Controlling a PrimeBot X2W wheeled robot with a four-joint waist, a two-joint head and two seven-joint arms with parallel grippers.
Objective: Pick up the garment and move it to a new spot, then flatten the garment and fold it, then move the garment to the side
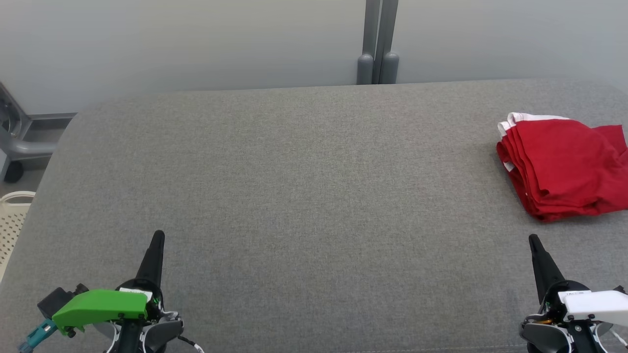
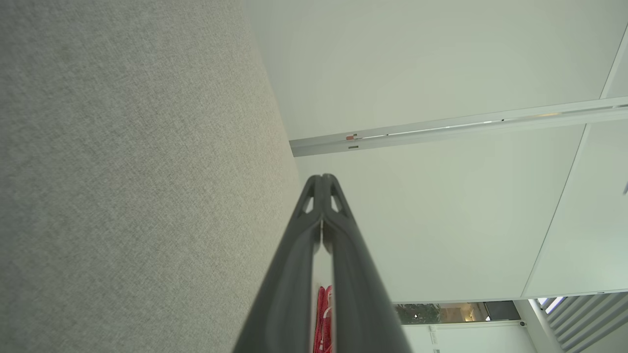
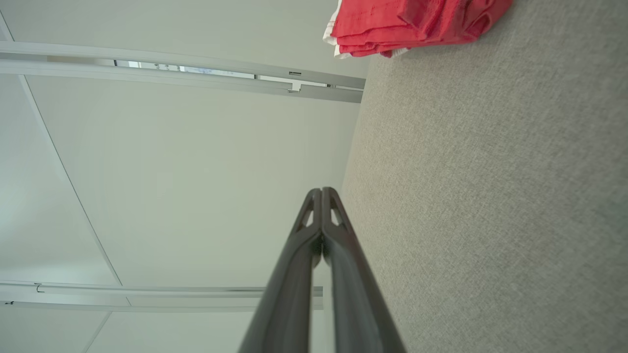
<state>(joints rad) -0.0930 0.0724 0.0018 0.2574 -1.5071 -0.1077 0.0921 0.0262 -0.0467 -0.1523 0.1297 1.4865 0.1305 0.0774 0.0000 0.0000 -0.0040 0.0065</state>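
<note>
The garment (image 1: 564, 166) is red with a white trim, folded into a thick stack at the far right of the grey fabric table (image 1: 294, 196). In the right wrist view the garment (image 3: 412, 24) lies along the top edge, and a sliver of it (image 2: 322, 318) shows between the left fingers in the left wrist view. My left gripper (image 1: 158, 236) rests at the lower left, shut and empty, far from the garment. My right gripper (image 1: 533, 239) sits at the lower right, shut and empty, a short way in front of the garment. Both pairs of fingertips meet in the wrist views (image 2: 322, 177) (image 3: 322, 190).
A pale wall with a grey post (image 1: 378, 44) stands behind the table. A white perforated basket (image 1: 12, 220) sits off the table's left edge, with a grey frame (image 1: 19, 142) behind it. The grey surface stretches bare between the grippers.
</note>
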